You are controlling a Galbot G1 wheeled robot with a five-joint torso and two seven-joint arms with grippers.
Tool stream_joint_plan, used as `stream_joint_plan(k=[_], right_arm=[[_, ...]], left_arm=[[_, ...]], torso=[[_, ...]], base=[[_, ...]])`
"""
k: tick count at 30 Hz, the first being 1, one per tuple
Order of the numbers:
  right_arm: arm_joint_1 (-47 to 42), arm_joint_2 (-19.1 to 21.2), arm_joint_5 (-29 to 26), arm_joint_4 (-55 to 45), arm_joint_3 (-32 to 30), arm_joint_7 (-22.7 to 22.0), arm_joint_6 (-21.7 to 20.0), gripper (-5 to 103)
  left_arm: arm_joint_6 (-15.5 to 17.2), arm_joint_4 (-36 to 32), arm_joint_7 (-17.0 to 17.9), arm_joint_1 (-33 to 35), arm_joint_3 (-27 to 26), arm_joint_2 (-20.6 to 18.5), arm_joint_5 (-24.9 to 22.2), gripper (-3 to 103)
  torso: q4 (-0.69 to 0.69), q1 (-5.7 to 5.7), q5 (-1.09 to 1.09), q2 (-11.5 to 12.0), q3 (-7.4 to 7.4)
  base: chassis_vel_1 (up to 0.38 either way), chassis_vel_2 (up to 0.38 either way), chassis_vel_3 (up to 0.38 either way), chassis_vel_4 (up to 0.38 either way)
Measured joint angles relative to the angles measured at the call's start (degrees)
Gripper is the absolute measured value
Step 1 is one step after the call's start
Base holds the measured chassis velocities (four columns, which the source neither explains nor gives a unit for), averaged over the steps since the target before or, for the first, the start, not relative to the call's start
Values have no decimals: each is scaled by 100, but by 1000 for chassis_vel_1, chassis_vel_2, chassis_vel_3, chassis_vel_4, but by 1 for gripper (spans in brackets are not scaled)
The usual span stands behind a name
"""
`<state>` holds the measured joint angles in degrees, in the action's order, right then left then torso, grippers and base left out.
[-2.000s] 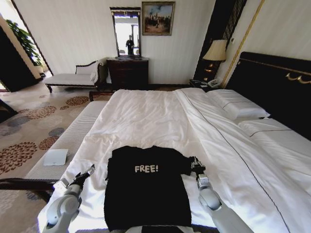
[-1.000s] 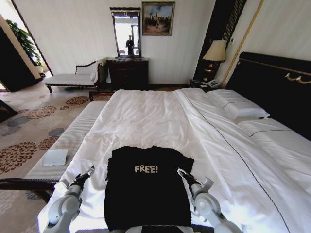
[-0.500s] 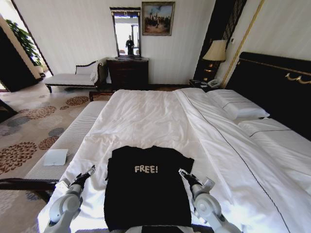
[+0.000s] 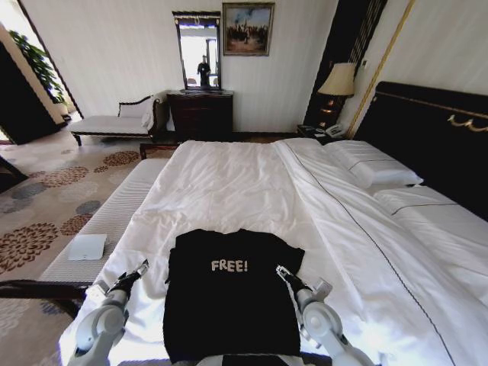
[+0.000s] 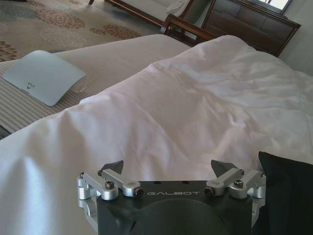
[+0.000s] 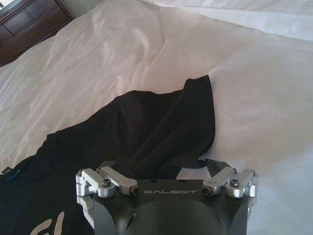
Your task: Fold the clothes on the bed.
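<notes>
1. We are looking down a hotel bedroom at the bed (image 4: 252, 183), a wide white expanse with a dark headboard on our right and patterned carpet on our left.
2. The clothes (image 4: 229, 293), one black T-shirt with pale "FREE!" lettering, lie flat at the near edge of the bed between our two arms, chest up. The body looks smooth, while the sleeve (image 6: 188, 122) on our right is bunched and creased.
3. The duvet (image 5: 186, 112) beneath is soft and rumpled. We judge a low pinch could gather white cover along with black cloth and drag both.
4. Our right claw (image 6: 166, 169) hovers spread wide over the crumpled sleeve. Closing on that bunch may catch several layers and skew the fold.
5. Our left claw (image 5: 167, 167) is also spread wide, over bare duvet just beside the shirt's edge. Closing there would miss the cloth.
</notes>
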<state>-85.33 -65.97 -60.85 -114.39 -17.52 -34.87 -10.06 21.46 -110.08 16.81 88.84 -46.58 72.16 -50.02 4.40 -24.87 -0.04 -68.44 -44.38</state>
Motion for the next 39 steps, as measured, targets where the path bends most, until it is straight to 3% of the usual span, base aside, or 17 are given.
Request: stream_joint_plan(k=[1, 4, 7, 13, 14, 16, 20, 23, 30, 32, 36, 38, 39], right_arm=[[0, 0, 0, 0, 0, 0, 0, 99], [9, 55, 73, 96, -28, -11, 7, 86], [9, 81, 35, 146, -29, -12, 4, 93], [-7, 76, 159, 265, -3, 40, -1, 99], [-17, 76, 156, 250, -2, 70, 7, 93], [-23, 78, 155, 232, -2, 86, 15, 93], [-33, 75, 160, 208, -2, 141, 93, 72], [-55, 76, 199, 197, -5, 163, 113, 66], [-157, 96, 392, 111, -30, 224, 147, 33], [-170, 91, 445, 111, -28, 237, 161, 33], [-201, 78, 519, 114, -17, 253, 188, 12], [-203, 82, 525, 116, -17, 254, 190, 12], [-203, 87, 528, 119, -17, 254, 191, 7]], left_arm=[[0, 0, 0, 0, 0, 0, 0, 100], [0, -37, 1, 23, 22, 52, 52, 100], [0, -59, 3, 37, 24, 66, 63, 100], [-1, -94, 6, 76, 3, 68, 79, 100], [-2, -105, 7, 86, -5, 68, 80, 100], [-2, -109, 7, 90, -11, 68, 84, 100], [-12, -115, 11, 99, -15, 74, 131, 100], [-12, -122, 12, 102, -14, 77, 139, 100], [-9, -120, 21, 100, 23, 97, 178, 100], [-7, -117, 23, 101, 29, 101, 187, 100], [-5, -100, 27, 105, 34, 105, 195, 100], [-5, -97, 27, 108, 34, 105, 195, 100], [-6, -92, 27, 110, 33, 105, 196, 100]], torso=[[0, 0, 0, 0, 0], [0, 0, 0, 0, 0], [0, 0, 0, 0, 0], [0, 0, 0, 0, 0], [0, 0, 1, 0, 0], [0, 0, 0, 0, 0], [0, 0, 0, 0, 0], [0, 0, 0, 0, 0], [0, 0, 0, 0, 0], [0, 0, 0, 0, 0], [0, 0, 0, 0, 0], [0, 0, 0, 0, 0], [0, 0, 0, 0, 0]], base=[[0, 0, 0, 0], [0, 0, 0, 0], [0, 0, 0, 0], [0, 0, 0, 0], [0, 0, 0, 0], [0, 0, 0, 0], [0, 0, 0, 0], [0, 0, 0, 0], [0, 0, 0, 0], [0, 0, 0, 0], [0, 0, 0, 0], [0, 0, 0, 0], [0, 0, 0, 0]])
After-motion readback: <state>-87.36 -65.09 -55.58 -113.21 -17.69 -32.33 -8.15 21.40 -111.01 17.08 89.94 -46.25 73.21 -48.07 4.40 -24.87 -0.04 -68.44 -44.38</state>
